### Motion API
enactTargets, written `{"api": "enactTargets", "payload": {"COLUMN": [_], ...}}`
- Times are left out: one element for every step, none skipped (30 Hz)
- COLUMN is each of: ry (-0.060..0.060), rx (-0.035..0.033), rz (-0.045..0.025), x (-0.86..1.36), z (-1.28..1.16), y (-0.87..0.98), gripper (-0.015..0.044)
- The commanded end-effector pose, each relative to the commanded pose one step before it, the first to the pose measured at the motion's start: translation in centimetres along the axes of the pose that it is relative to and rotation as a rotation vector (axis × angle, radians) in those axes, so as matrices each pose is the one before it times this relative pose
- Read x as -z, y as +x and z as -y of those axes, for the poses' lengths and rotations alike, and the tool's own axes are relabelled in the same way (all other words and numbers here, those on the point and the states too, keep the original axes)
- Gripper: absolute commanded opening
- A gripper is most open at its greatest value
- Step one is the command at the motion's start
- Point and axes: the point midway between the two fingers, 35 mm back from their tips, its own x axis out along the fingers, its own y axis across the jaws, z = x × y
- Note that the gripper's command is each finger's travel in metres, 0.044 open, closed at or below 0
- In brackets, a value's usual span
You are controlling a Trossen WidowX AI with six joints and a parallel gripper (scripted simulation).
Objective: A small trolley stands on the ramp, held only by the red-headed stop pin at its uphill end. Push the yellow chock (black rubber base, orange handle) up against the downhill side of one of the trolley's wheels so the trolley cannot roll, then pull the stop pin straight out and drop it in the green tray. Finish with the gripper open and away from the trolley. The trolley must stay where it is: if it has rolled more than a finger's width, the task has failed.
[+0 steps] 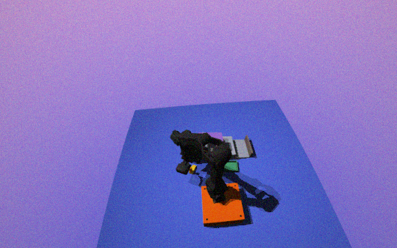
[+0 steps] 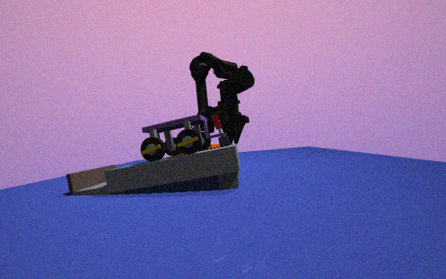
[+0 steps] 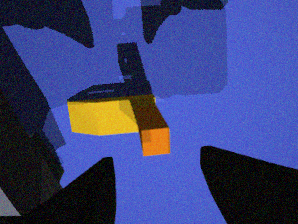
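The yellow chock (image 1: pixel 193 169) (image 3: pixel 100 118) lies on the blue table, off the ramp. Its orange handle (image 3: pixel 156 142) points toward the wrist camera; its black base cannot be made out. My gripper (image 3: pixel 157 161) (image 2: pixel 236 142) is partly open and empty, pointing down above the chock, with the handle's end showing between the fingertips. The purple trolley (image 2: pixel 174 123) (image 1: pixel 213 135) stands on the ramp (image 2: pixel 173 173) (image 1: pixel 242 149). The red-headed stop pin (image 2: pixel 216 122) stands at its uphill end. The green tray (image 1: pixel 232 166) lies beside the ramp, partly hidden by the arm.
A brown end board (image 2: pixel 91 179) (image 1: pixel 249 146) stands at the ramp's low end. The arm's orange base plate (image 1: pixel 222 210) is on the near side of the tray. In the wrist view a dark structure (image 3: pixel 25 160) runs along the left edge.
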Motion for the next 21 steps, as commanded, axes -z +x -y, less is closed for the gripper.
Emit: {"api": "enactTargets", "payload": {"ry": [0.0035,0.0000,0.0000,0.0000,0.0000,0.0000,0.0000,0.0000,0.0000,0.0000,0.0000,0.0000,0.0000,0.0000,0.0000,0.0000,0.0000,0.0000,0.0000,0.0000,0.0000], "rx": [0.00680,0.00000,0.00000,0.00000,0.00000,0.00000,0.00000,0.00001,0.00001,0.00001,0.00001,0.00001,0.00001,0.00001,0.00001,0.00001,0.00001,0.00001,0.00000,0.00000,0.00000], "rz": [0.00524,0.00000,0.00000,0.00000,0.00000,0.00000,0.00001,0.00001,0.00001,0.00001,0.00001,0.00001,0.00001,0.00001,0.00001,0.00001,0.00001,0.00001,0.00000,0.00000,0.00000], "x": [-0.122,0.007,0.007,0.006,0.005,0.004,0.001,0.000,-0.003,-0.004,-0.005,-0.006,-0.007,-0.008,-0.009,-0.010,-0.008,-0.005,-0.002,0.000,0.000], "z": [0.139,-0.007,-0.006,-0.006,-0.004,-0.003,-0.001,0.000,0.003,0.003,0.005,0.006,0.006,0.007,0.007,0.008,0.006,0.004,0.001,0.000,0.000], "y": [0.691,0.157,0.159,0.159,0.151,0.152,0.164,0.167,0.164,0.163,0.151,0.150,0.148,0.150,0.148,0.147,0.112,0.067,0.022,0.000,0.000], "gripper": [0.0190,0.0190,0.0190,0.0190,0.0190,0.0190,0.0190,0.0190,0.0190,0.0190,0.0190,0.0190,0.0190,0.0190,0.0190,0.0190,0.0190,0.0190,0.0190,0.0190,0.0190]}}
